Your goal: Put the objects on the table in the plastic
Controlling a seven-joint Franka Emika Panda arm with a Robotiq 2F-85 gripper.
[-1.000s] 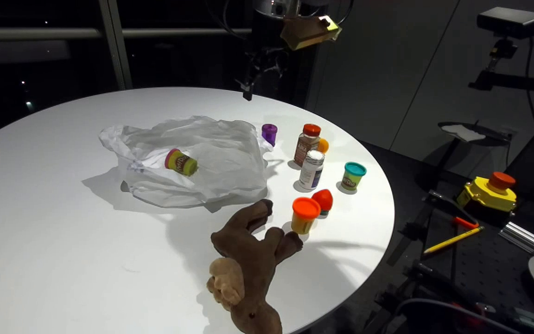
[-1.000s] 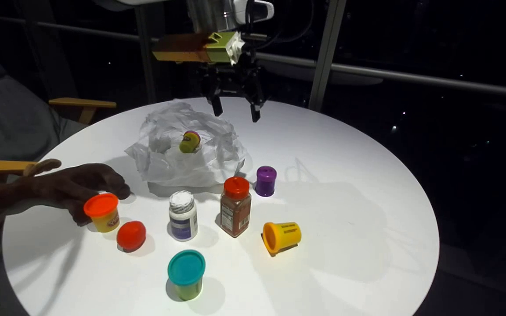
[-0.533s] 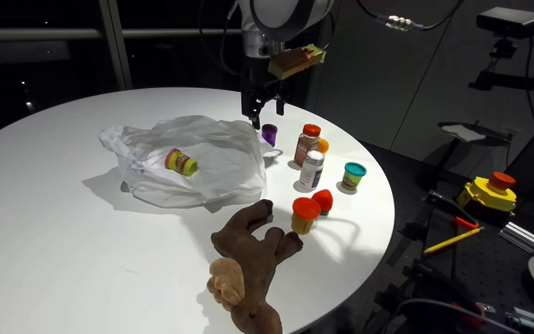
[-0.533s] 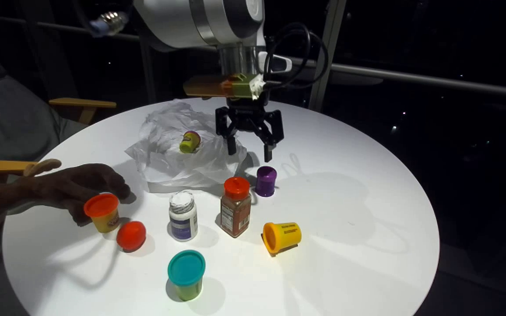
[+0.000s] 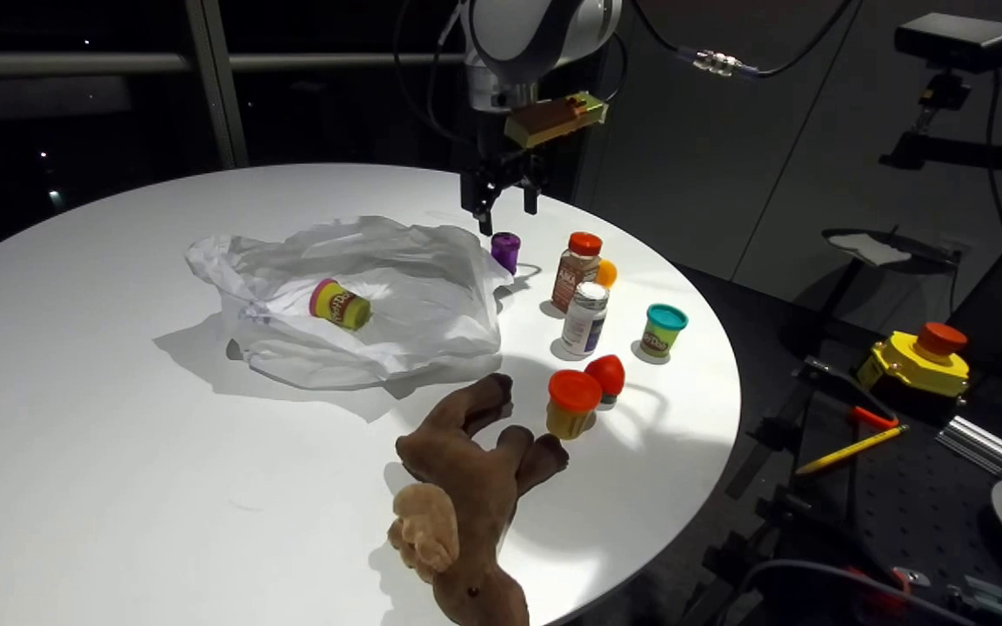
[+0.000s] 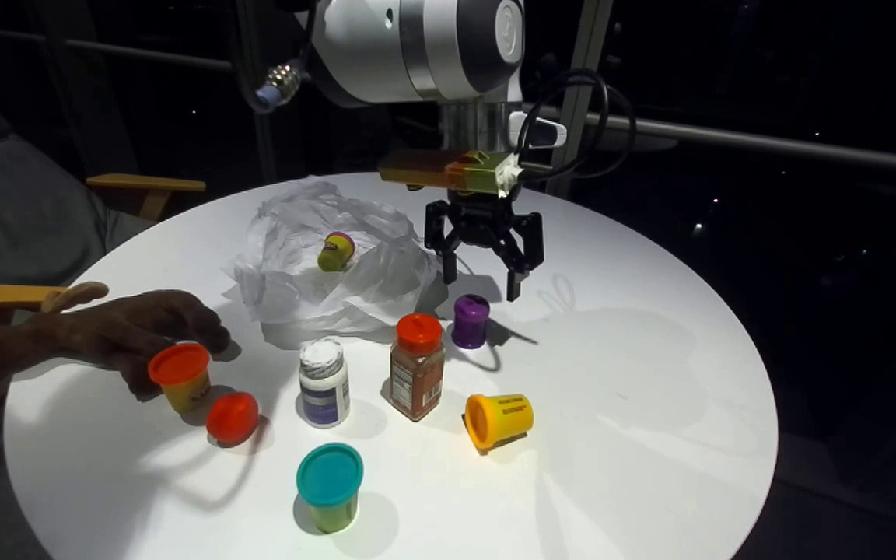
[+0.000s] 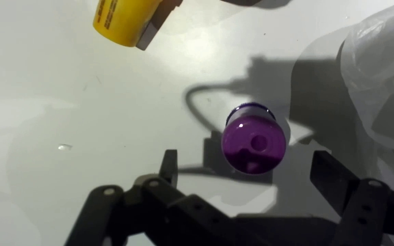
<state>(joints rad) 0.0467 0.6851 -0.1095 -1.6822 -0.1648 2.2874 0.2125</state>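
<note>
My gripper (image 7: pixel 245 154) hangs open above the purple bottle (image 7: pixel 251 145), which stands between and below the spread fingertips, untouched. The crumpled plastic (image 5: pixel 414 278) spreads beside it, holding a tipped yellow cup (image 5: pixel 337 304) with a pink lid. On the table (image 5: pixel 162 504) are also a red-capped bottle (image 6: pixel 417 377), a white bottle (image 6: pixel 325 393), a teal-lidded cup (image 6: pixel 330 482), a toppled yellow-orange cup (image 6: pixel 504 418), a red rounded object (image 6: pixel 232 418) and an orange-lidded cup (image 6: pixel 181 375). The brown plush animal (image 5: pixel 466 478) lies near the table's edge.
The red-capped bottle and the white one stand upright close to the purple bottle. Off the table, an exterior view shows a yellow box with a red button (image 5: pixel 914 369) and a mounted camera (image 5: pixel 962 43). A grey armchair (image 6: pixel 20 202) adjoins the table.
From high up behind the plastic, my gripper has come down and then shifted sideways, away from the plastic, to above the purple bottle. It has stayed open; the objects have not moved.
</note>
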